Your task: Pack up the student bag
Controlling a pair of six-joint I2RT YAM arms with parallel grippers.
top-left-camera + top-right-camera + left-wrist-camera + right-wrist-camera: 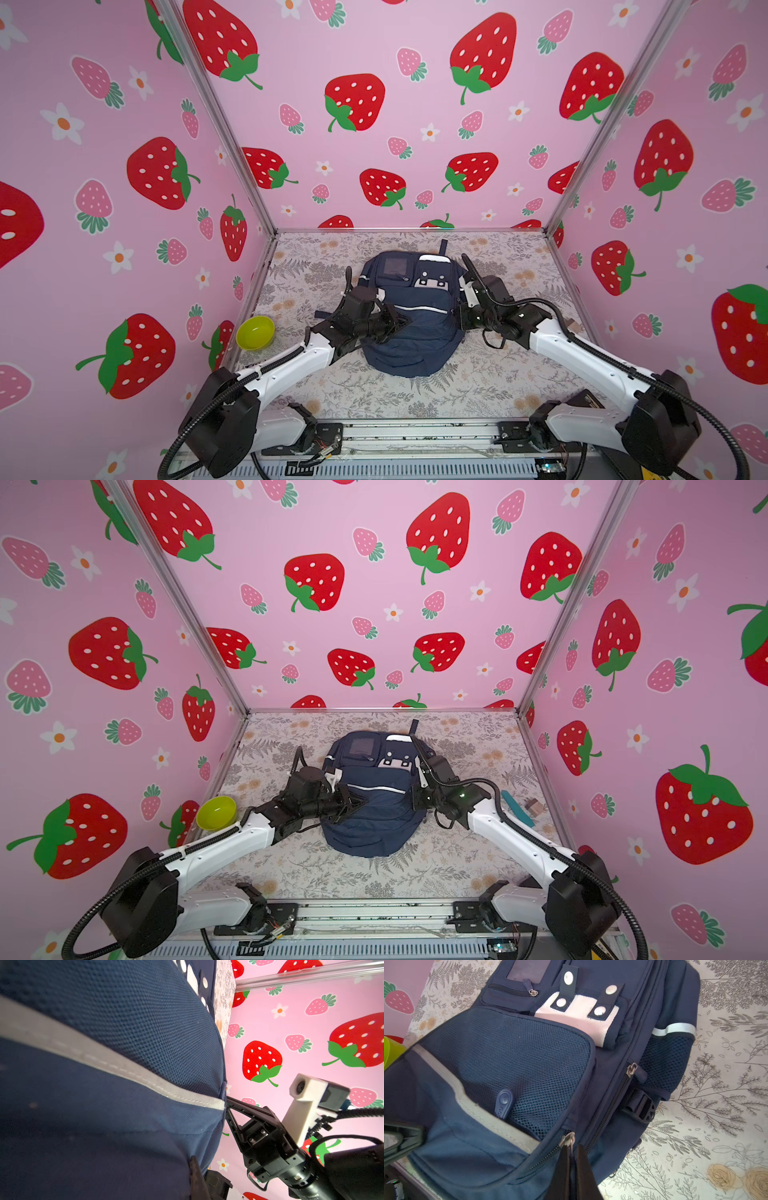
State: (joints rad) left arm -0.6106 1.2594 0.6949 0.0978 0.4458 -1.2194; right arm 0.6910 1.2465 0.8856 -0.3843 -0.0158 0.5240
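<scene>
The student bag (pixel 415 336) (pixel 374 829), navy with thin pale stripes, lies flat on its back in the middle of the table in both top views. My left gripper (pixel 404 321) (pixel 362 802) is shut, its tips pressed against the fabric of the front pocket (pixel 104 1115); one dark finger (pixel 195 1169) shows against the cloth. My right gripper (pixel 459 311) (pixel 416 796) sits at the bag's right side. It is shut on a metal zip pull (pixel 568 1139), with both fingers (pixel 560 1167) pinching it at the end of the zip line.
A lime green bowl (pixel 255 332) (pixel 217 812) stands by the left wall. A teal stick (pixel 517 808) and a small brown block (pixel 534 806) lie near the right wall behind my right arm. Strawberry-print walls enclose the floral table (pixel 395 395) on three sides.
</scene>
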